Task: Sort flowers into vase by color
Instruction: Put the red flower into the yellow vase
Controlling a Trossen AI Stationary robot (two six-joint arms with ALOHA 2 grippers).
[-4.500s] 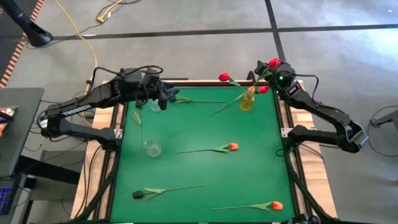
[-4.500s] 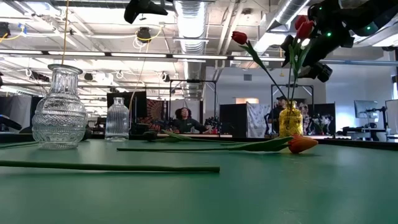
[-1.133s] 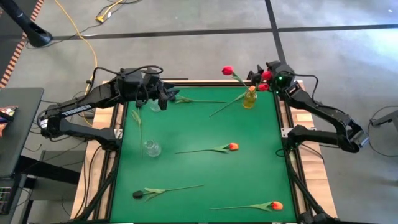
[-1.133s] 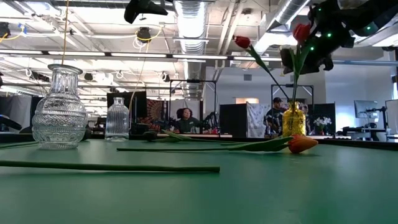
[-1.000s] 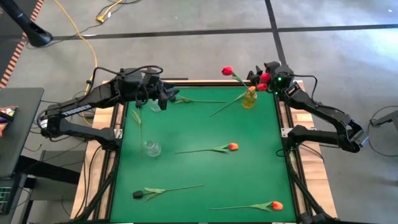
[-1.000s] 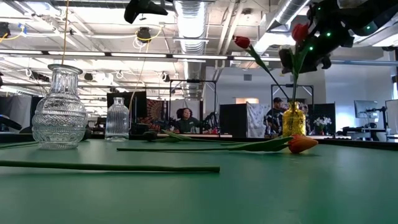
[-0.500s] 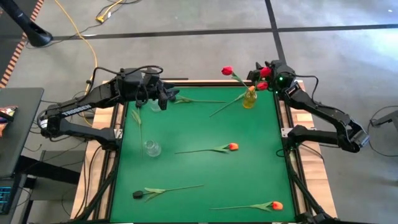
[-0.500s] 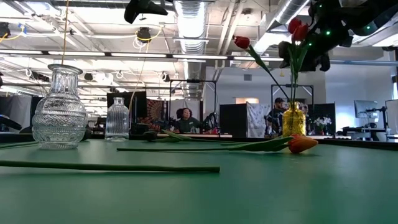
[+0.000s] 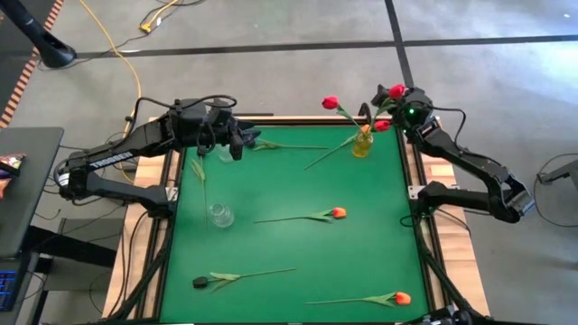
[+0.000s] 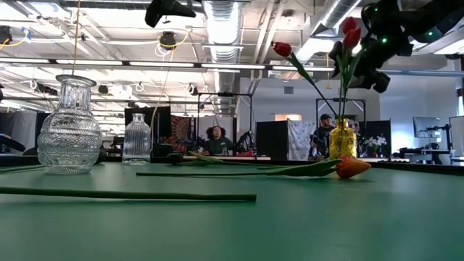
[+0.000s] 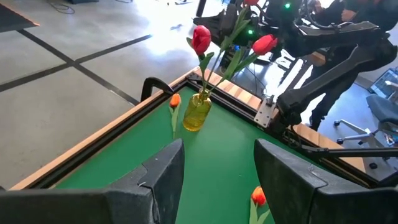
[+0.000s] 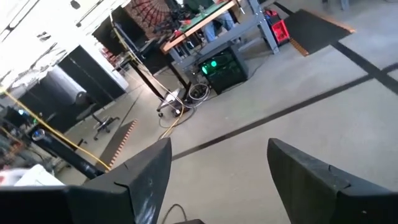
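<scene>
A small yellow vase (image 9: 361, 144) stands at the table's far right corner with three red flowers (image 9: 330, 103) in it, their heads fanned out above it (image 11: 201, 38). My right gripper (image 9: 403, 101) hovers beside the topmost red head (image 9: 396, 91), open, with nothing between its fingers (image 12: 143, 180). Two orange flowers (image 9: 338, 213) (image 9: 402, 298) and a dark flower (image 9: 200, 283) lie on the green mat. Another orange flower (image 11: 175, 99) lies with its head beside the vase. The left gripper (image 9: 242, 143) waits open at the far left, above a loose stem (image 9: 289, 145).
A clear glass vase (image 9: 219, 215) stands left of centre, and the low view shows a second, smaller one (image 10: 136, 139) behind the big one (image 10: 69, 127). A stem (image 9: 200, 181) lies near the left edge. Wooden rails (image 9: 414, 194) frame the mat. People sit far behind in the room.
My right gripper has closed slightly beside a red flower, which still stands in the yellow vase. The gripper drew slightly up and right. The left arm has not moved.
</scene>
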